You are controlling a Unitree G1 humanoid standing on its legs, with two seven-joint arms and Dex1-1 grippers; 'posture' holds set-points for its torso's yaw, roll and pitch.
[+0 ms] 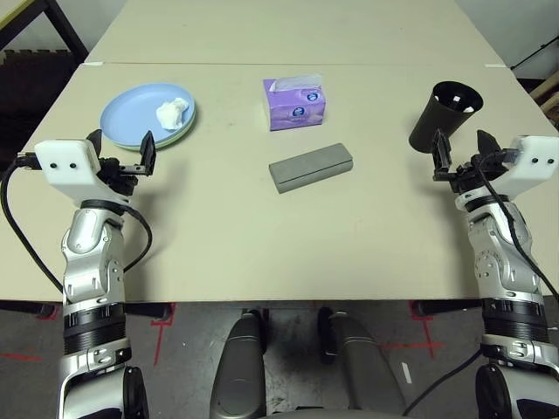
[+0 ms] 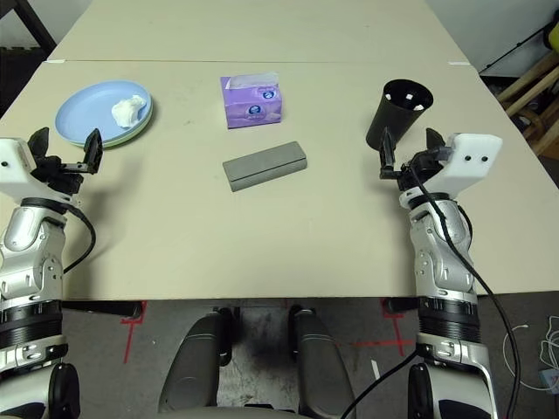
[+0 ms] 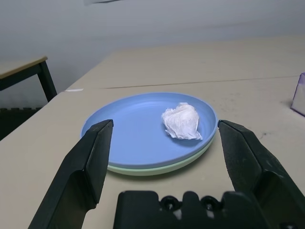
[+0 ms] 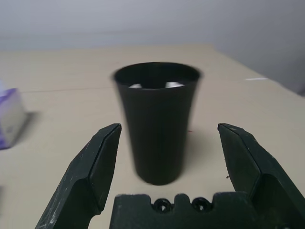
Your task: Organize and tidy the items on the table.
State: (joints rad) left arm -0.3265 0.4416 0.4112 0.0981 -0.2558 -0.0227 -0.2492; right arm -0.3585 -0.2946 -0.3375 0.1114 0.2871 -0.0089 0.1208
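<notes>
Plates sit stacked at about ten o'clock on the beige table (image 1: 262, 253): a light blue plate (image 1: 140, 118) rests on a pale green plate (image 3: 157, 168), whose rim peeks out beneath it. A crumpled white tissue (image 1: 172, 112) lies on the blue plate. Toward twelve o'clock stands a purple tissue box (image 1: 295, 103), upright, with a tissue poking from its top. Just nearer the robot, close to the centre, a grey glasses case (image 1: 311, 167) lies flat and closed. At about two o'clock a black cup (image 1: 444, 116) stands upright. The left gripper (image 1: 120, 155) hovers just short of the plates, fingers spread wide, holding nothing. The right gripper (image 1: 461, 150) hangs just before the cup, fingers equally wide and empty.
</notes>
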